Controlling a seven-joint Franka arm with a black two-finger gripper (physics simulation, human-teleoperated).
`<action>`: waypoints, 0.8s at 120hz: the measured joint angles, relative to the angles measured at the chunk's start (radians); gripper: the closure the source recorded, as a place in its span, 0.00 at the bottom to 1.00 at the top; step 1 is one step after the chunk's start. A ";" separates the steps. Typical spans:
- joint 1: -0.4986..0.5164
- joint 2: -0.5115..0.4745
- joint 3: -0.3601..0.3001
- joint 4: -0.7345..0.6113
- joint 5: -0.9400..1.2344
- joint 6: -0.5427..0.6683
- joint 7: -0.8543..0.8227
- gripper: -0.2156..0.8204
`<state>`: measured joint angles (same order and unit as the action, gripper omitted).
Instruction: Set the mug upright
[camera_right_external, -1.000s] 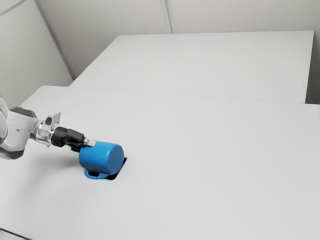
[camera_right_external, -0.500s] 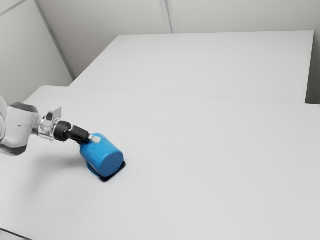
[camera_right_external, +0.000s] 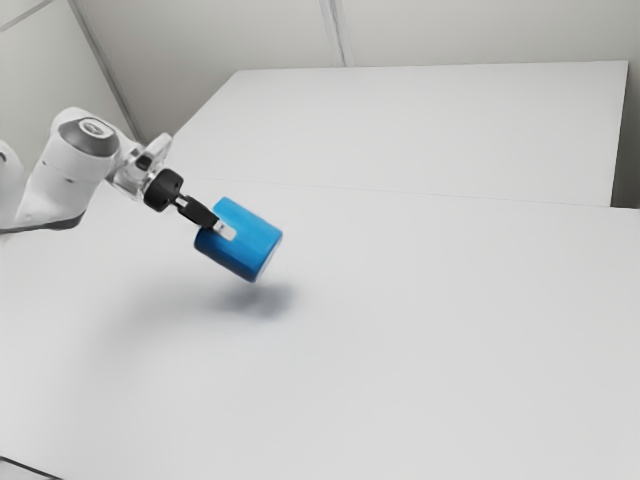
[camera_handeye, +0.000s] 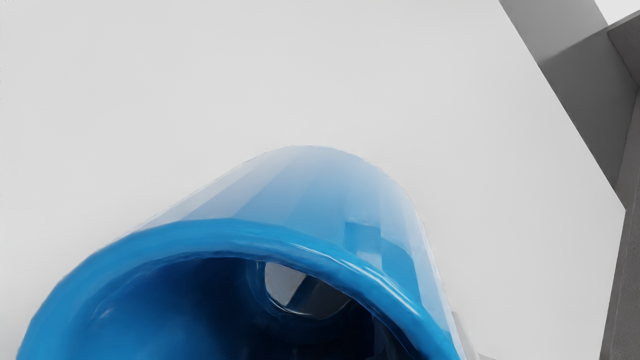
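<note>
Exterior view: one arm (camera_right_external: 70, 175), white with grey joints, entering at the exterior view's left and reaching toward its right. One gripper (camera_right_external: 225, 231), black with a pale fingertip against the mug's outside, closed on the mug by its wall, near the mouth end. One mug (camera_right_external: 254, 243), blue, held in the air above the worktop (camera_right_external: 400, 340), not upright: tilted, base slanting down toward the exterior view's right. One shadow (camera_right_external: 258, 300), soft and grey, on the worktop beneath the mug. Wrist view: mug mouth toward the camera, rim (camera_handeye: 210, 235) thick and glossy, interior dark blue with one pale, shiny patch (camera_handeye: 285, 282); sliver of a finger (camera_handeye: 465, 337) just outside the wall.
</note>
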<state>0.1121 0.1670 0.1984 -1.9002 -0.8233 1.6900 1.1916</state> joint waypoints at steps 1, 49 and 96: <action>-0.001 -0.004 -0.007 0.000 0.014 0.009 -0.004 0.97; -0.187 -0.152 -0.164 -0.147 0.720 0.409 -0.254 0.96; -0.327 -0.153 -0.172 -0.310 0.944 0.646 -0.486 0.96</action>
<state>-0.2153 0.0141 0.0267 -2.2106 0.1202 2.3363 0.7054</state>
